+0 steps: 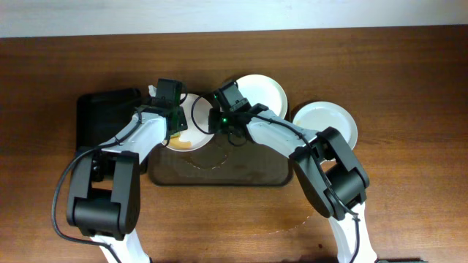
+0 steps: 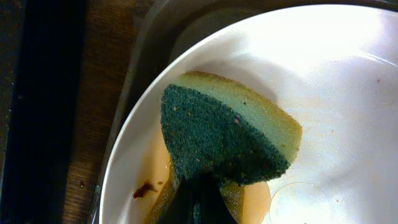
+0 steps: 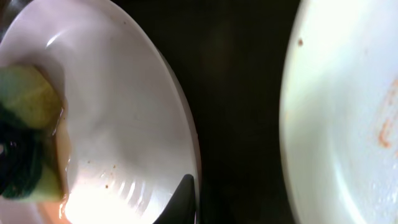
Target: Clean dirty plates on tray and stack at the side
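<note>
Sponge [image 2: 230, 134], green scouring face over yellow foam, is pinched in the closed left gripper [image 2: 198, 202] and pressed on the smeared plate [image 2: 323, 74] at the tray's [image 1: 219, 175] rear left corner, beside a brown sauce smear [image 2: 145, 188]. The right gripper [image 1: 216, 119] meets this plate's rim; one finger [image 3: 182, 198] shows, the other is hidden, so I cannot tell its grip. A second plate [image 1: 267, 91] lies at the tray's rear edge, and a third plate [image 1: 329, 120] lies just off its right end.

Left claw [image 2: 196, 202] clamped shut — right claw [image 3: 181, 198] (barely visible) pinching.
</note>
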You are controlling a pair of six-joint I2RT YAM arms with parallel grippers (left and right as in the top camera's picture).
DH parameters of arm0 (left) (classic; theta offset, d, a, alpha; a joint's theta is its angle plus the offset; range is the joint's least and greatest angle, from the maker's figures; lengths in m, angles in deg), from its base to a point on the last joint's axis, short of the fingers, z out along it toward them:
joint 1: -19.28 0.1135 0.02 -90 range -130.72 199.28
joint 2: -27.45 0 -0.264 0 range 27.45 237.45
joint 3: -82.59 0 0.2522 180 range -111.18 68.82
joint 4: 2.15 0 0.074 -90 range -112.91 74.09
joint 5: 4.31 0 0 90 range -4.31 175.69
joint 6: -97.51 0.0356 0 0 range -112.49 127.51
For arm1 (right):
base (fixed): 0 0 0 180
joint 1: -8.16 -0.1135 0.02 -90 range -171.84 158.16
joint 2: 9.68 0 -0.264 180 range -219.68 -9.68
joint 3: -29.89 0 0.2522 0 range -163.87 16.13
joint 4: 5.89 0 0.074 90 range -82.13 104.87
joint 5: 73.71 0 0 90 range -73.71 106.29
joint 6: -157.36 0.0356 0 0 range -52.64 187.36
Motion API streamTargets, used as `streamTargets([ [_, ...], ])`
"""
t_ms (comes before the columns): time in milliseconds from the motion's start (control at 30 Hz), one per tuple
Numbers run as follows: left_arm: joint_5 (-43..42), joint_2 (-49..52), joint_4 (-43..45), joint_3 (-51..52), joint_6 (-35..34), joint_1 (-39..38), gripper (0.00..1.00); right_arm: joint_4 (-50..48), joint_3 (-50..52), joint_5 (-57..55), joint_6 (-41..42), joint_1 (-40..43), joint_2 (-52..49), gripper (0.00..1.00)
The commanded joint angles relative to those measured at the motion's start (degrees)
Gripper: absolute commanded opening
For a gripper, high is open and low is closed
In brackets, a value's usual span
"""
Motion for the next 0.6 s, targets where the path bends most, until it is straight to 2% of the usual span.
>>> streamTargets([
  [0,4.5,1.6,3.0,1.3,0.1,0.3,0.01,4.2,0.1,4.6,0.2,0.3,-1.6,0.04],
  [133,9.1,1.6,11.1,1.3,2.2,0.3,0.01,5.9,0.1,5.6,0.2,0.2,-1.6,0.04],
  [267,9.2,1.6,20.5,1.2,8.6,-1.3,0.01,6.2,0.1,5.6,0.2,0.3,-1.6,0.04],
  [333,9.1,0.9,22.0,1.1,9.2,-1.8,0.01,6.2,0.1,5.6,0.2,0.3,-1.6,0.04],
  [500,0.3,-8.3,8.7,1.1,9.1,-1.8,0.01,6.2,0.1,5.8,0.1,1.2,-1.6,0.04],
  [567,0.3,-8.6,2.1,1.1,9.1,-1.8,0.01,6.3,-0.2,6.3,0.1,1.4,-1.6,0.04],
])
